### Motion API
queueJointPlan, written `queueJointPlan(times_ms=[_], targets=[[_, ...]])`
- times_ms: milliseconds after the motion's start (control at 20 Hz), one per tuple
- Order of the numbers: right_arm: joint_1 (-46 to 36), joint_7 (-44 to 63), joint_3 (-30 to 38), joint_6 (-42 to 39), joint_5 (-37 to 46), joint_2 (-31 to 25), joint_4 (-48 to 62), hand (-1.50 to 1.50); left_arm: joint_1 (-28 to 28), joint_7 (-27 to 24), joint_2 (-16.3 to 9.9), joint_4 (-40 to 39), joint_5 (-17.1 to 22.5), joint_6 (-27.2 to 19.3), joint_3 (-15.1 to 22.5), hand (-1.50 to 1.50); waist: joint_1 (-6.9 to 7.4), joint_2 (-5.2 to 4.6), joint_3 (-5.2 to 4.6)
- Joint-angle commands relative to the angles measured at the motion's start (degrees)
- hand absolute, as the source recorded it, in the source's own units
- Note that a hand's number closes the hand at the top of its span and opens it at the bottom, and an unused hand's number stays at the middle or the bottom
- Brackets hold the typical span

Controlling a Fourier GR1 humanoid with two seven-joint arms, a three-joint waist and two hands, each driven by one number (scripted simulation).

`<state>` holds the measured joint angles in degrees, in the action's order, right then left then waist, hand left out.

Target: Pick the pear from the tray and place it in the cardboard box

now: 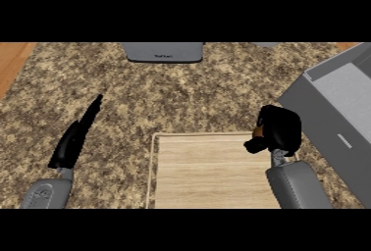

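The right hand (279, 128) is curled around the pear (257, 131), of which only a brownish sliver shows, above the wooden tray's (206, 171) far right corner. The grey cardboard box (337, 112) stands open just to the right. The left hand (78, 135) rests at left, fingers straight and together.

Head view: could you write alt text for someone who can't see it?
The right robot hand is curled round a small orange-brown object, likely the pear, at the upper right corner of a wooden tray, beside a grey box. The left robot hand rests open on the speckled counter.
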<state>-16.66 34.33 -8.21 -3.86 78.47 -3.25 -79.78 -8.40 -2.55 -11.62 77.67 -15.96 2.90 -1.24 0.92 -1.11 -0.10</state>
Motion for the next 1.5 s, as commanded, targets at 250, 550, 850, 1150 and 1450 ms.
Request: queueJointPlan(times_ms=[250, 550, 850, 1150, 1450], targets=[[-28.0, 22.8, 17.0, -3.9, 5.8, -4.6, 18.9, 1.50, -2.4, 0.6, 0.3, -1.3, -0.3, 1.1, 0.9, 0.00, 2.74, -0.10, 0.06], [-40.9, 31.9, 17.2, -3.2, 13.6, -7.8, 28.1, 1.50, -2.5, 0.6, 2.5, -2.4, -1.4, -0.7, 1.9, 0.00, 1.85, 0.34, 0.05], [-45.0, 38.6, 19.2, -7.0, 17.7, -7.4, 28.6, 1.50, -2.6, 0.6, 0.7, -3.5, -1.0, -1.0, -0.6, 0.00, -0.27, 1.05, 0.04], [-43.4, 36.8, 22.7, -4.8, 19.4, -12.2, 25.5, 1.50, 1.1, -2.6, -0.7, -2.5, 0.6, 0.4, -2.0, 0.00, -0.88, 1.22, 0.06], [-37.7, 34.5, 26.6, -9.7, 18.7, -13.7, 19.4, 1.50, 0.0, -2.9, -1.4, -4.7, 0.8, 0.7, -3.2, 0.00, -1.69, 1.26, 0.04]])
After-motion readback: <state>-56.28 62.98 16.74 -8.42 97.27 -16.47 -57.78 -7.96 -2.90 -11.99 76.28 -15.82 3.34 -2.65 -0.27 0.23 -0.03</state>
